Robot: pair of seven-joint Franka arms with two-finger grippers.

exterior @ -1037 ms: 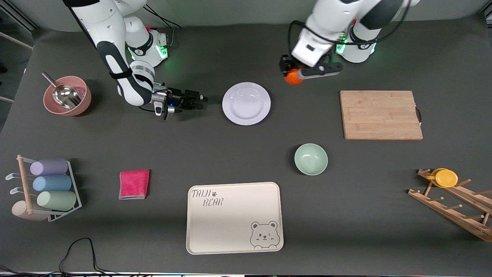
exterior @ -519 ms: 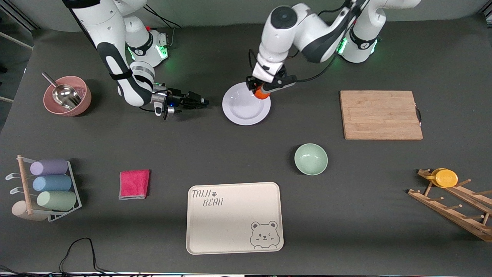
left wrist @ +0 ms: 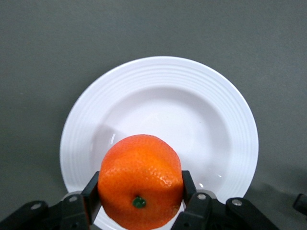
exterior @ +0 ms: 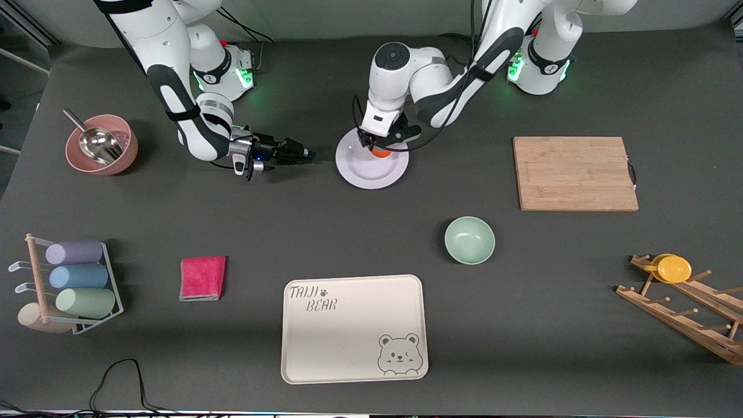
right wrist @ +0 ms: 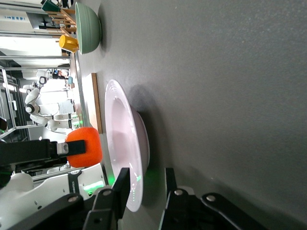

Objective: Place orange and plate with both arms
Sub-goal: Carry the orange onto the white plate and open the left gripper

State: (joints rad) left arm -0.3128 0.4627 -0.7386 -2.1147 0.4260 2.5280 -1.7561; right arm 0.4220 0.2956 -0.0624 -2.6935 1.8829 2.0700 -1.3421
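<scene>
- Overall, in the front view, the task looked partly done: the left gripper (exterior: 378,146) hung over the plate (exterior: 363,171), clamped on the orange (exterior: 381,153), which was not yet released. The plate sat flat near the middle of the table's edge along the robots' bases. The right gripper (exterior: 302,154) hovered low just beside the plate's rim, toward the right arm's end; from here I could not tell whether it touched the rim. By my judgement, setting the orange down and carrying the plate were both left.
- Next, in the left wrist view, the orange (left wrist: 140,181) was squeezed between the two fingers (left wrist: 91,194), over the plate (left wrist: 86,129), its green stem spot turned toward the camera. Being round, it showed no long axis.
- Finally, in the right wrist view, the right gripper (right wrist: 144,184) had its jaws narrowed but was still short of the plate's (right wrist: 117,124) rim; the rim was not yet between the fingers. The orange (right wrist: 84,146) hung just above the plate.
</scene>
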